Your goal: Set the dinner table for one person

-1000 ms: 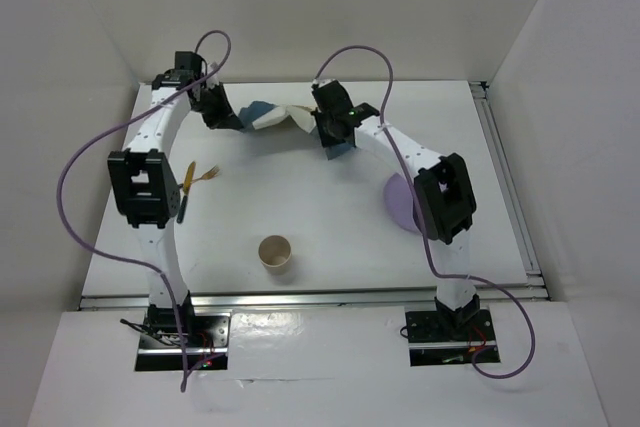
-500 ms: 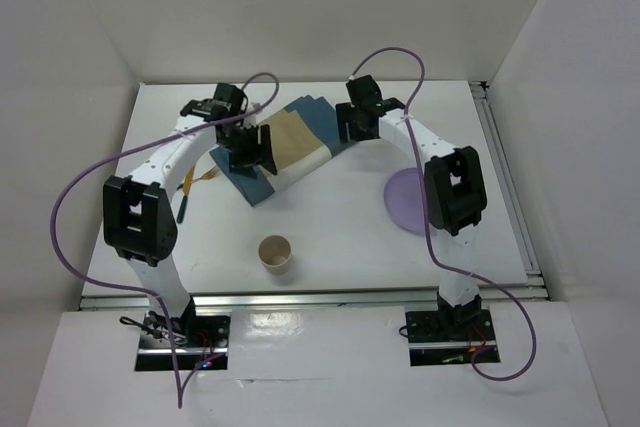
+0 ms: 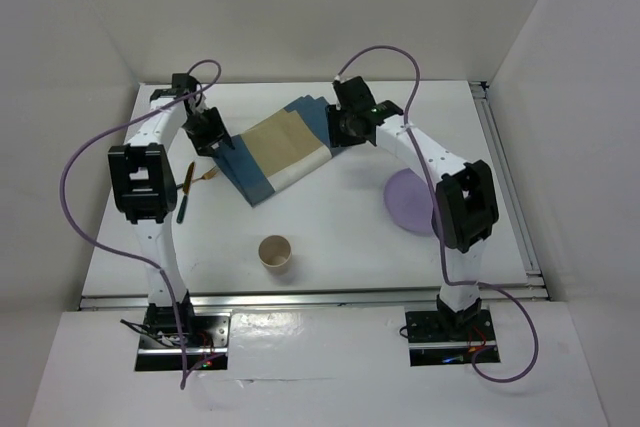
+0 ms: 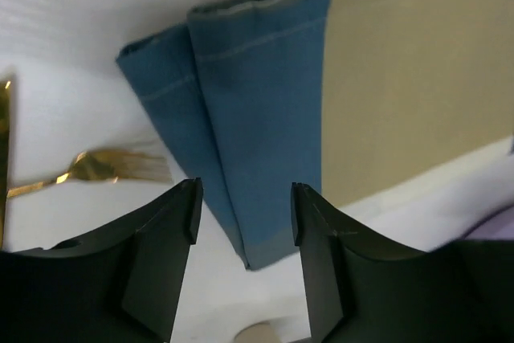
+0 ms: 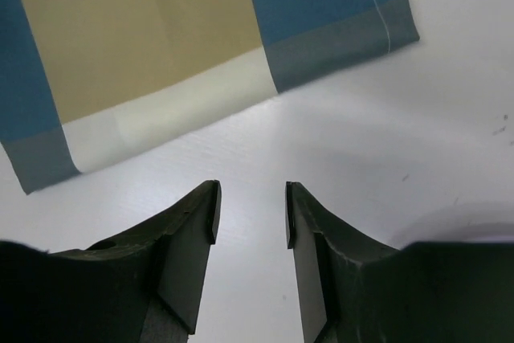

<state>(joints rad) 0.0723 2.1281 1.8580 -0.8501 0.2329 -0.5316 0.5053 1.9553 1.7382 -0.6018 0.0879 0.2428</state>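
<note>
The tabletop point(image 3: 330, 237) spreads white beneath both my arms, with a striped placemat point(image 3: 280, 147) lying toward its far middle. My left end effector point(image 4: 245, 198) hangs over the mat's blue edge, fingers apart and empty. My right end effector point(image 5: 251, 198) gapes likewise over bare white just beside the mat.

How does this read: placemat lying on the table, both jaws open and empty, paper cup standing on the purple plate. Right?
One error: the paper cup stands not on the purple plate but on the bare dinner table, well apart from it, as the top external view shows. The placemat lies on the table; both jaws are open and empty.
</note>
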